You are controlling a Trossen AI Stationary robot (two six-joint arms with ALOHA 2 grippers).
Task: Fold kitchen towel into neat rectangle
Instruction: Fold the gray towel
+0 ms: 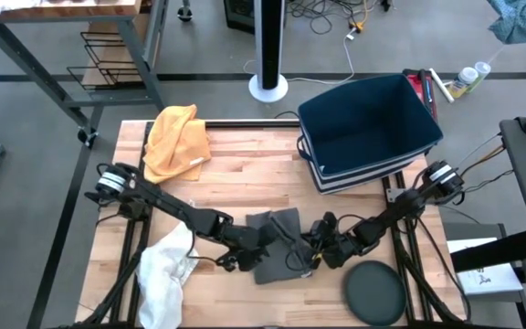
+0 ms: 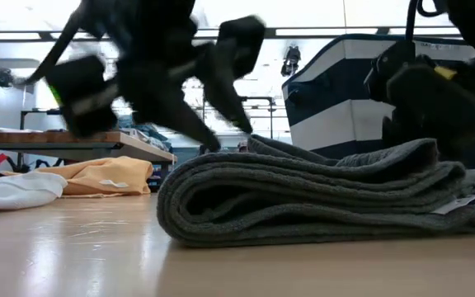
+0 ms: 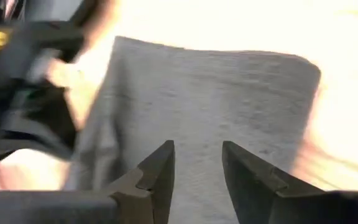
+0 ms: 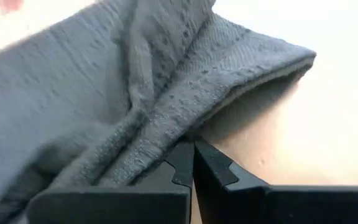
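High view, towel: a grey kitchen towel (image 1: 277, 242) lies folded on the wooden table (image 1: 245, 160), near its front edge, between the two grippers.
High view, left gripper (image 1: 261, 239): over the towel's left part, at the end of the left arm (image 1: 167, 208); how far its fingers stand apart cannot be told from above.
High view, right gripper (image 1: 310, 245): at the towel's right edge, facing the left gripper across the cloth.
High view, surroundings: a white cloth (image 1: 164, 270) lies behind the left gripper, beside its arm; an orange cloth (image 1: 177, 140) lies well apart, at the far side of the table; a dark blue bin (image 1: 369, 128) stands beyond the right gripper; a dark round disc (image 1: 373, 292) lies near the right gripper, at the front edge.
Low view, towel (image 2: 320, 194): a thick stack of rounded folds resting flat on the table.
Low view, left gripper (image 2: 221, 91): above the towel's upper layer, its finger (image 2: 236, 103) reaching down to the cloth.
Low view, right gripper: a dark mass at the towel's other end; its fingers are hidden.
Left wrist view, left gripper (image 3: 197, 180): fingers parted by a narrow gap, nothing between them, the grey towel (image 3: 216, 99) spread directly ahead.
Right wrist view, right gripper (image 4: 193, 163): fingers pressed together, tips at the towel's (image 4: 135, 106) folded edge; no cloth visibly pinched between them.
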